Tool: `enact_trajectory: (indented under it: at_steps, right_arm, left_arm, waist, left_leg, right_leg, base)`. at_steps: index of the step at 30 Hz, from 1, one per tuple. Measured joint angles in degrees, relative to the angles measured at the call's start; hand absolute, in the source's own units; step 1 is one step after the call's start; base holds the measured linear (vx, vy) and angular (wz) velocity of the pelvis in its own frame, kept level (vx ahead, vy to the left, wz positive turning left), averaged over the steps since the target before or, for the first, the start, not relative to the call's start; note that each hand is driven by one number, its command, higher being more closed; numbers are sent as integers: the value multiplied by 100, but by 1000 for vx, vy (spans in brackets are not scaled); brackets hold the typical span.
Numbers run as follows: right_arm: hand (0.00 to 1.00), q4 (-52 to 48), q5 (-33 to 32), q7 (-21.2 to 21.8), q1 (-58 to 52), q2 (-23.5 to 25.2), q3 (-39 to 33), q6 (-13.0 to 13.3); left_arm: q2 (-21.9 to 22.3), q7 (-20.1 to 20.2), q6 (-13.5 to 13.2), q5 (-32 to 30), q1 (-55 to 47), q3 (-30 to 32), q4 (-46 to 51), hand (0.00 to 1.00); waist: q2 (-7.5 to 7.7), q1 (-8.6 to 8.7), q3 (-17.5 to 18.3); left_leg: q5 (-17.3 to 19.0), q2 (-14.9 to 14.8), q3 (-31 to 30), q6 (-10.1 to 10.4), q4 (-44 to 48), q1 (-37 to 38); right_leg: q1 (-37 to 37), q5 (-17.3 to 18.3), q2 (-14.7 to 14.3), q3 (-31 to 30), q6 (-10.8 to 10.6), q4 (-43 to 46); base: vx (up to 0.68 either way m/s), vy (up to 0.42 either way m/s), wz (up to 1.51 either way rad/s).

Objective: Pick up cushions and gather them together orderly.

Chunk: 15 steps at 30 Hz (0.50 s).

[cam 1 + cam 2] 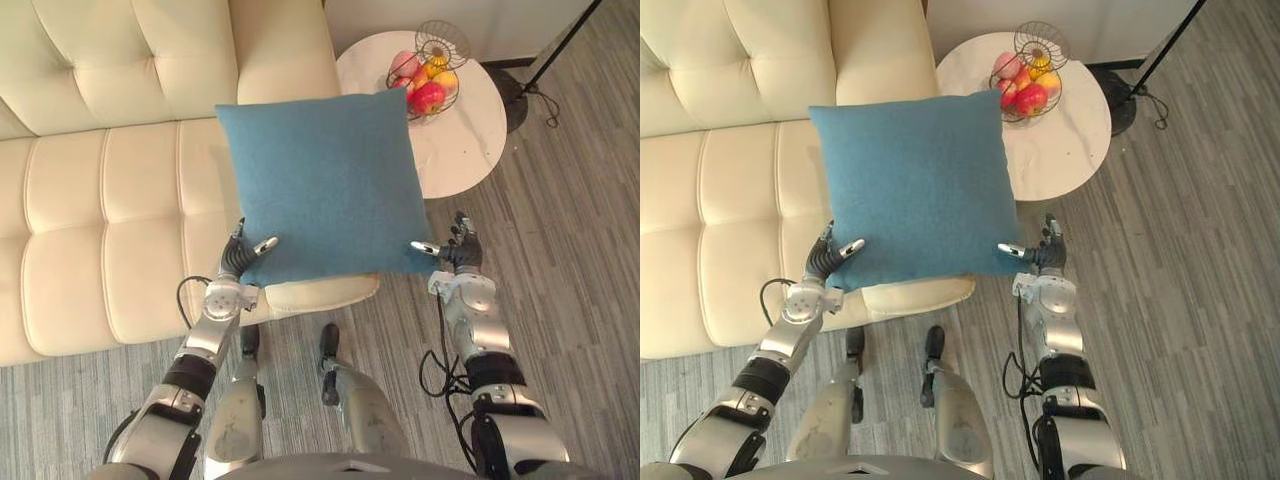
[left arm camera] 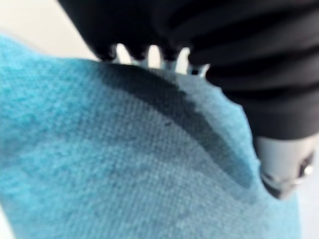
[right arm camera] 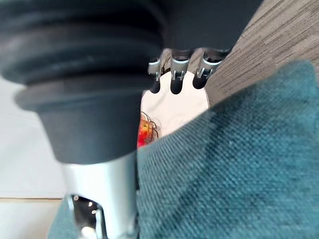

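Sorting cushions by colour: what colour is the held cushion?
Plain blue cushion, clearest in the left eye view.

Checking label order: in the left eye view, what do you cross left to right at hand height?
Cream sofa → left hand → blue cushion → right hand. Round side table left out: it overlaps the cushion and right hand.

One blue cushion (image 1: 325,185), and just the one, folks. Two hands at it: the left hand (image 1: 238,262) at its lower left corner, the right hand (image 1: 462,252) at its lower right. One cream sofa (image 1: 100,180) behind and left of the cushion. One round white table (image 1: 465,140) off the cushion's right edge. One wire basket (image 1: 443,45) past the cushion's top right corner, with fruit (image 1: 428,97) piled too close to count. One black stand (image 1: 515,100) farther right of the cushion.
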<state>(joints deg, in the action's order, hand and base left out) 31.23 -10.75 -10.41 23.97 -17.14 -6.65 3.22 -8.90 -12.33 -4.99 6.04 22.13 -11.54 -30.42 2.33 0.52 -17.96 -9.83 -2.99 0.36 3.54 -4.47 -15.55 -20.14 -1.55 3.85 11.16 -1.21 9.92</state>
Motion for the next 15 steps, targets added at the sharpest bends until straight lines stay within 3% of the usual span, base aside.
enact_trajectory:
  at_steps: [2,3,4,5,15]
  right_arm:
    - [0,217,25,5,241,-88,228,-32]
    - [100,272,54,14,327,-112,285,-50]
    - [100,389,128,36,544,-197,435,-95]
    - [100,415,170,37,662,-210,475,-100]
    - [100,840,413,173,1548,-581,1420,-131]
  left_arm:
    - [-5,1,0,3,133,-21,-3,0]
    - [-7,0,0,4,183,-21,-3,0]
    - [-14,0,0,12,316,-19,-11,0]
    - [-27,0,0,13,396,-17,-12,100]
    - [-139,-99,-1,58,939,-36,-170,100]
  waist:
    - [-58,-9,-43]
    - [-74,-17,-58]
    - [-105,-35,-122]
    - [-115,-50,-205]
    - [-201,-53,-367]
  left_leg:
    - [-7,5,-32,16,-2,-72]
    - [-16,6,-32,22,-2,-107]
    - [-57,9,-39,17,-2,-177]
    - [-75,9,-42,7,-2,-181]
    - [-204,-20,-82,20,-2,-532]
  right_leg:
    - [-82,3,29,30,-1,66]
    - [-131,4,36,30,-2,93]
    - [-212,3,73,36,-2,134]
    - [-218,1,75,37,-1,143]
    - [-591,-40,65,74,34,223]
  base:
    - [-51,-7,11]
    - [-60,-9,6]
    - [-56,-15,4]
    - [-53,-19,4]
    - [-18,-33,1]
